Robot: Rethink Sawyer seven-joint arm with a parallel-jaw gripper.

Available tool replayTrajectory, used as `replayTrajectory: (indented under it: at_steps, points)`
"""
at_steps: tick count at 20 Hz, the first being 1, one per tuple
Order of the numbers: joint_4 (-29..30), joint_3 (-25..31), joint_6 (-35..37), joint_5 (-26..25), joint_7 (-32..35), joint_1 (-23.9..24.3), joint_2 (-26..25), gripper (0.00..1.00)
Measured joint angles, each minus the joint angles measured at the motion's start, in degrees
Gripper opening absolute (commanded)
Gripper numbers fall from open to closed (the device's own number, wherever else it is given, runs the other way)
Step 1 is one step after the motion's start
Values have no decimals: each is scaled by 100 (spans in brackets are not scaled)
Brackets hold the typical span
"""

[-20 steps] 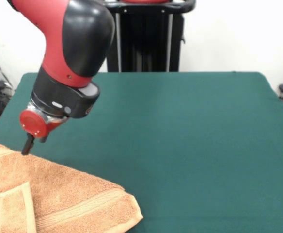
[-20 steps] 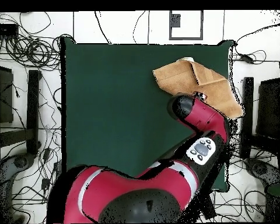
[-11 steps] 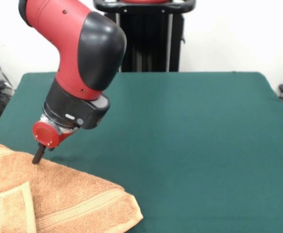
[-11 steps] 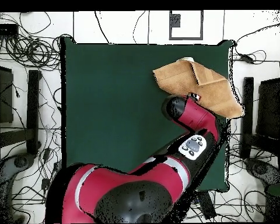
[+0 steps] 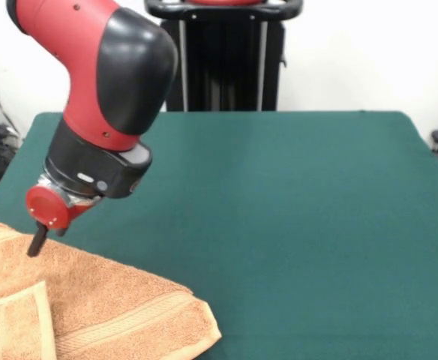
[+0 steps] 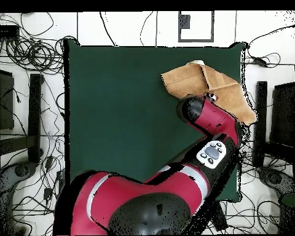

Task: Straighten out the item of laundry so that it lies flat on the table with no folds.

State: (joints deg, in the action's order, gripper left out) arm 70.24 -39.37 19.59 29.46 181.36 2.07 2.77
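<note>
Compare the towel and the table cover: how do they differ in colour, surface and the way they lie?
The towel is orange-tan; the table cover is dark green. The towel has a looped, rough pile with woven band stripes, while the table cover looks plain and smooth. The towel is folded, one flap lying over the rest, whereas the table cover lies flat. The towel sits at one corner and is far smaller than the table. Both are cloth.

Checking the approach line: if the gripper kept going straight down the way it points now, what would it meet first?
Most likely the towel: the gripper points down at its far edge, seemingly just above or touching it; depth is unclear.
</note>
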Motion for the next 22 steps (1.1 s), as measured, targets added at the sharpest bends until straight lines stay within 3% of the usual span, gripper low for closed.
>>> replayTrajectory:
  at_steps: [15, 22]
  points:
    - [-707, -2, 432, 24, 0, 200, 3, 100]
    - [-964, -2, 413, 128, 0, 186, -353, 100]
